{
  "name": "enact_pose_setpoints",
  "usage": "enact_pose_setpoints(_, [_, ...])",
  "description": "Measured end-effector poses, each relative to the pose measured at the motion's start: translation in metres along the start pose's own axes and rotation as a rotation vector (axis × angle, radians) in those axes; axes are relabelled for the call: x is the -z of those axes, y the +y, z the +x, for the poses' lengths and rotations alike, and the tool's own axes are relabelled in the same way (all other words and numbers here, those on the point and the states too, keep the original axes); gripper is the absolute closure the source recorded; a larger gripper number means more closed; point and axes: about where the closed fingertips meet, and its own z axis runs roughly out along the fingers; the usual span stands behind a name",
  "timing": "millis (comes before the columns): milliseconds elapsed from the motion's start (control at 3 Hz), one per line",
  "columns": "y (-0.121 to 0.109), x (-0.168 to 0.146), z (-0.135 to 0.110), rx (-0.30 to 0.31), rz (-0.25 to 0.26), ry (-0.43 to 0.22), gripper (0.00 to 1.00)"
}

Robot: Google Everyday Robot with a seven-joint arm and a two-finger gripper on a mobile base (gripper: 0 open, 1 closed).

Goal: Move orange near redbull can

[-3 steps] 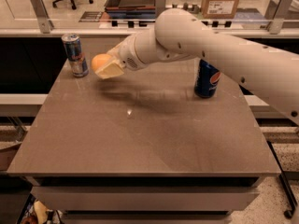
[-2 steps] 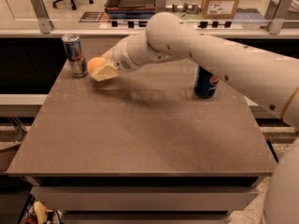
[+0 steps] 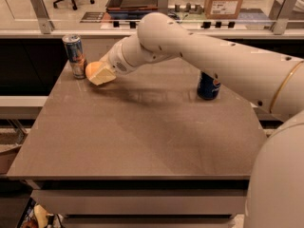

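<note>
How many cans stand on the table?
2. The redbull can at the far left, beside the gripper letting go of the orange; the Pepsi can at right, partly behind the arm, which may hide others.

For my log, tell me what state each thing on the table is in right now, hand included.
hand: opening around the orange, low over the table.
orange: being let go, close beside the redbull can.
redbull can: upright, far left.
Pepsi can: upright, partly behind the arm.

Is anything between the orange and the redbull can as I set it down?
Nothing visible. The tool is letting go of the orange at the table, just beside the redbull can. The Pepsi can stands well away on the other side.
</note>
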Motion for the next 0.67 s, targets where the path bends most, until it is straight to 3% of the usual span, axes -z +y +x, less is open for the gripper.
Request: enact_pose_setpoints(667, [0.0028, -0.0029, -0.0014, 0.002, -0.006, 0.0, 0.37])
